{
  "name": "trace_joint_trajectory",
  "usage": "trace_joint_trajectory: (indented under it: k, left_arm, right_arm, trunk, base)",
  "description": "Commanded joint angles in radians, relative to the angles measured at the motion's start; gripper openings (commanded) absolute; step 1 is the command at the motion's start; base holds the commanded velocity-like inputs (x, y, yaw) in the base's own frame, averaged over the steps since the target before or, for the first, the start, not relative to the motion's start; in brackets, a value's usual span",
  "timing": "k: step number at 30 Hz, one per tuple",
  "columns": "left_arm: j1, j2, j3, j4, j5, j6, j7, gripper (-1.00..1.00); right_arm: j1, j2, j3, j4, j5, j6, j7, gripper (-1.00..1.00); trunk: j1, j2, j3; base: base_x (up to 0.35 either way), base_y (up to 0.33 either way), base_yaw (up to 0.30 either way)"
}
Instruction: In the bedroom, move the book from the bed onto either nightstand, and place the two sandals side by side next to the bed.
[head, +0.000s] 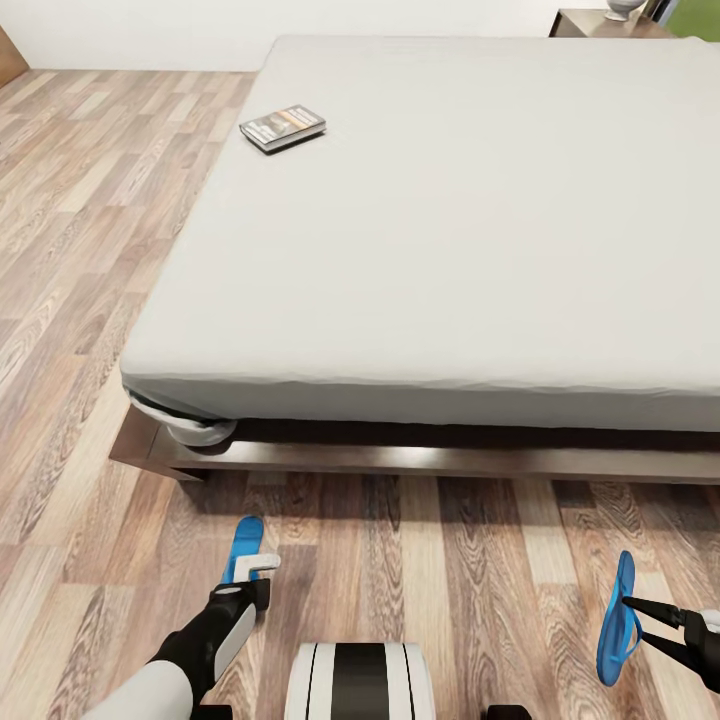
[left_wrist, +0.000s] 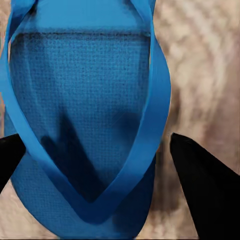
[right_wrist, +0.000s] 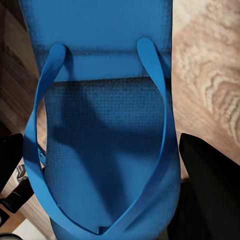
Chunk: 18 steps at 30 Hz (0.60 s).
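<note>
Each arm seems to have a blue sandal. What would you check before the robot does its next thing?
1. Left gripper around the left sandal: cannot tell; fingers flank it.
2. Right gripper holding the right sandal: ok, it hangs on edge.
3. Sandals side by side: not ok, far apart.
4. Floor by the bed free: ok.
5. Book moved: not ok, on the mattress.

Book (head: 283, 128) on the bed (head: 450, 240), near its left edge. On the floor (head: 70, 250) before the bed: one sandal (head: 243, 548) left; other sandal (head: 616, 620) in the right gripper, well apart.
</note>
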Motion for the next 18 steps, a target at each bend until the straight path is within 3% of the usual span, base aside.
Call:
trace_joint_trajectory:
  k: [1,18]
  left_arm:
    - [-0.001,0.000,-0.008,-0.002,0.011,0.005,0.009,1.00]
    - [-0.001,0.001,-0.008,-0.002,0.011,0.006,0.009,1.00]
  right_arm:
    - [-0.001,-0.001,0.007,0.001,-0.009,0.006,0.001,-1.00]
    - [-0.001,-0.001,0.007,0.001,-0.009,0.006,0.001,-1.00]
  trunk:
    - [0.000,0.000,-0.001]
    - [-0.001,0.000,0.007]
  base:
    - [0.000,0.000,0.000]
    - [0.000,0.000,0.000]
